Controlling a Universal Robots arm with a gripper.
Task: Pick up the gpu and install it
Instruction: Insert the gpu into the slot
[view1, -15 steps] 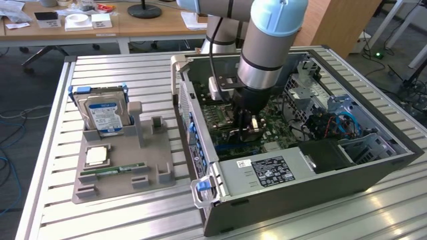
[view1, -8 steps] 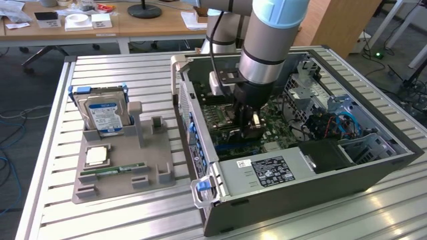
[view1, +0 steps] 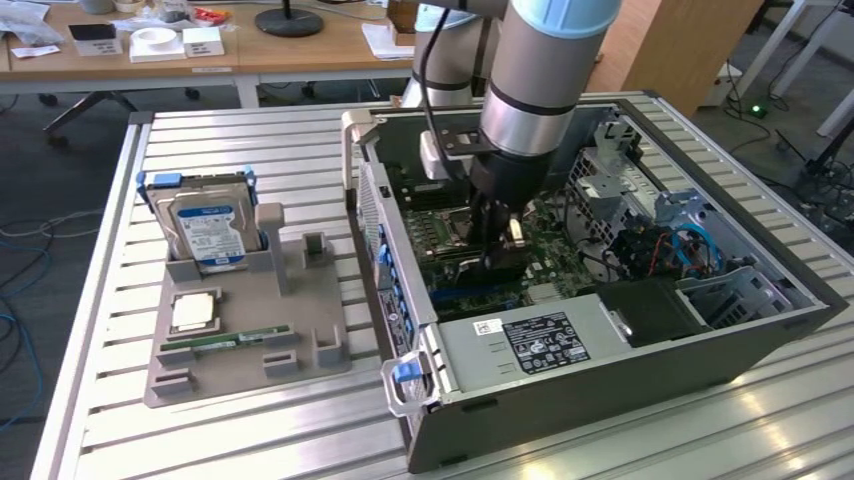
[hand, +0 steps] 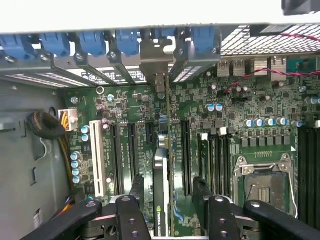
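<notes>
**Card on edge over the slots, fingers spread either side**

The gpu (hand: 160, 200) stands on edge over the motherboard (hand: 260, 100) inside the open computer case (view1: 601, 400). It runs in line with the long slots, so its lower edge can meet a connector. The metal end plate (hand: 156, 57) sits against the row of blue clips (hand: 92, 42) at the back wall, where the ports must face out.

The gripper (hand: 167, 189) hangs straight over the card, reaching in from above because the case lies on its side with the board facing up. The fingers (hand: 138, 186) straddle the card with board showing between each one and it, so they look released rather than clamped. I cannot tell whether the card is fully seated.

On the table (view1: 267, 140), the hard drive (view1: 207, 235) and memory stick (view1: 220, 343) sit in a grey holder (view1: 247, 375), well apart from the case.
</notes>
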